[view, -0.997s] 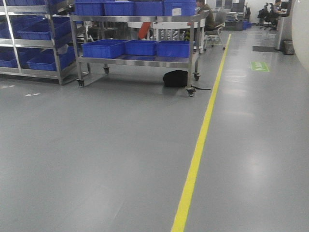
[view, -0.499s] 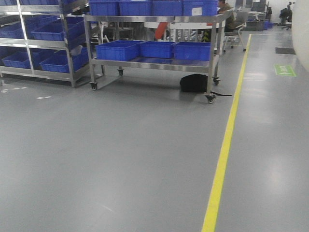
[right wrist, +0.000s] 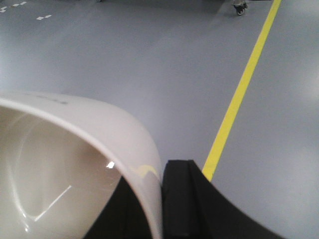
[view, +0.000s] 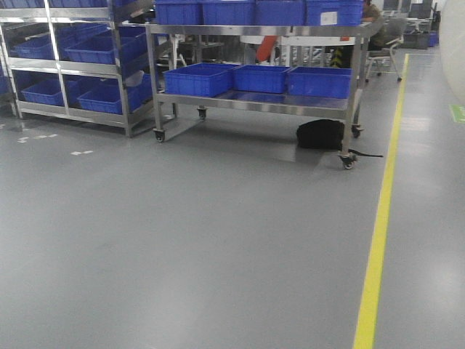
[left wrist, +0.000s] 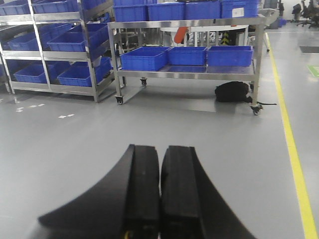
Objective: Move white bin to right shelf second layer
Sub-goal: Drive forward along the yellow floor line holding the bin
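grey floor, yellow line, steel racks

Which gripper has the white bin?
The right gripper: it clamps the wall of the white bin. The left gripper is shut with nothing between its fingers.

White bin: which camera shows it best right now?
Right wrist view: the white bin fills the lower left, its rim clamped in the right gripper. Front and left wrist views do not clearly show it.

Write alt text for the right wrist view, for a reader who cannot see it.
The right gripper grips the rim wall of the white bin, whose glossy cream interior fills the lower left. Beyond lies grey floor with a yellow line running toward the top right, where a caster wheel shows.
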Robot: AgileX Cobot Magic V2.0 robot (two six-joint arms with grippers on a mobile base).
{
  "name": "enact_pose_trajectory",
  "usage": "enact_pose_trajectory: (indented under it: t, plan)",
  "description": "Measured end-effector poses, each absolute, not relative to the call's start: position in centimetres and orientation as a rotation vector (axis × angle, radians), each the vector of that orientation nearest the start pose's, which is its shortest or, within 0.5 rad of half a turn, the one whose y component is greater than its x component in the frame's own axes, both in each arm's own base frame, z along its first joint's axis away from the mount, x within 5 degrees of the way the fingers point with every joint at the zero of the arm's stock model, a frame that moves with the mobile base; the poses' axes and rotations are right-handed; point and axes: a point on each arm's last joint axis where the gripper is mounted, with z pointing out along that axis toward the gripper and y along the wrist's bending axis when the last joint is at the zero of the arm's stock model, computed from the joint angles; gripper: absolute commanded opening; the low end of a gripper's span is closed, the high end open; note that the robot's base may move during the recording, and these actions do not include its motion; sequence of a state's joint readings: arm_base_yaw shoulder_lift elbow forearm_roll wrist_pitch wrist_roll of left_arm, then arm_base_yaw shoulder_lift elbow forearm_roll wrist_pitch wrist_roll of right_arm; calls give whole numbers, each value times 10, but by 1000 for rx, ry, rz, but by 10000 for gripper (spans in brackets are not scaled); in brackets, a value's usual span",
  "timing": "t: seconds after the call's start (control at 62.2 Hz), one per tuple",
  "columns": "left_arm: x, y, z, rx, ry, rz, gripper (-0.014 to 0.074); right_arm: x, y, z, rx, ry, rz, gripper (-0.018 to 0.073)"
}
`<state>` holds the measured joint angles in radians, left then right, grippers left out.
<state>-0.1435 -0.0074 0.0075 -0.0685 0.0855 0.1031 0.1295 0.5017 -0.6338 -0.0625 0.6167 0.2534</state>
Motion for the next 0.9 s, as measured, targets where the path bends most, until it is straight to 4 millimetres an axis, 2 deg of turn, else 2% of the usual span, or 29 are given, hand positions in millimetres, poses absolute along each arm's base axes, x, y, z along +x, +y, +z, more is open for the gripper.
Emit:
enact_pose_trajectory:
  t: [0.901]
  plan:
    - [56, -9, 203, 144, 1563, -90, 85, 94, 9, 333, 96, 1969, 182, 57]
